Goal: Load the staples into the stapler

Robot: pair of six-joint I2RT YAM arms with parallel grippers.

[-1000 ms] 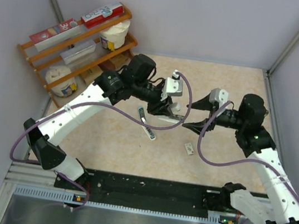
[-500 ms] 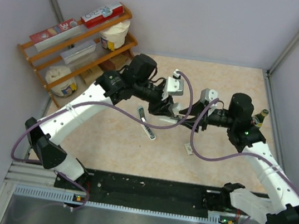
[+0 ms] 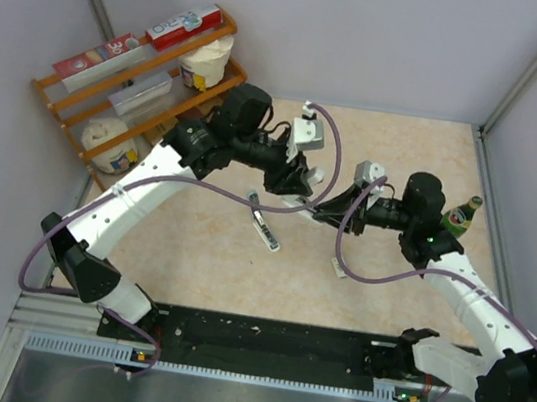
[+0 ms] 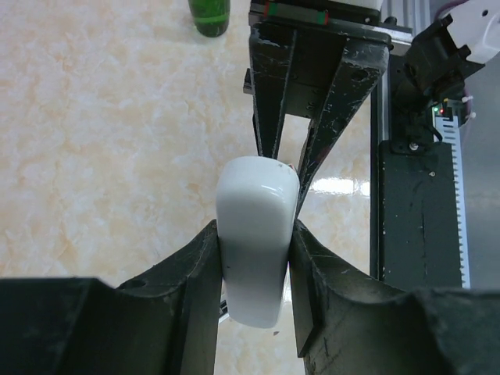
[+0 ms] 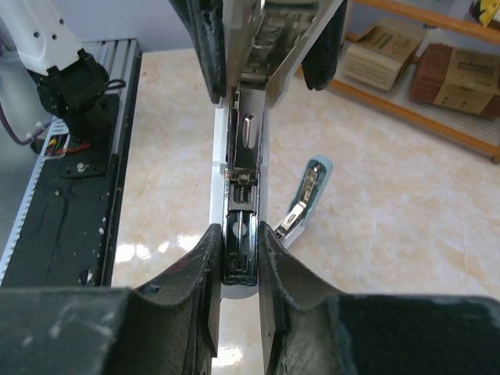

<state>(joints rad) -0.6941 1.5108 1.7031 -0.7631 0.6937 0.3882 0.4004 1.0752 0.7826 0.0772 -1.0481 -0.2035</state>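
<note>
The white stapler (image 4: 254, 203) hangs above the table, opened, with its chrome magazine (image 5: 244, 141) showing. My left gripper (image 4: 255, 228) is shut on its white body. Facing it, my right gripper (image 5: 239, 230) is shut on the near end of the metal magazine, both pads pressed against its sides. In the top view the two grippers meet over the table's middle, left gripper (image 3: 297, 180) and right gripper (image 3: 332, 214). The staples (image 3: 339, 268), a tiny whitish packet, lie on the table below the right gripper, partly behind a purple cable.
A second, pale blue stapler (image 3: 263, 223) lies open on the table, also seen as a pale blue stapler (image 5: 305, 195) beside the held one. A green bottle (image 3: 461, 215) stands at the right. A wooden shelf (image 3: 135, 80) with boxes and tubs fills the back left corner.
My right gripper moved left to the held stapler and closed on its magazine end. The left arm drew the stapler slightly back.
</note>
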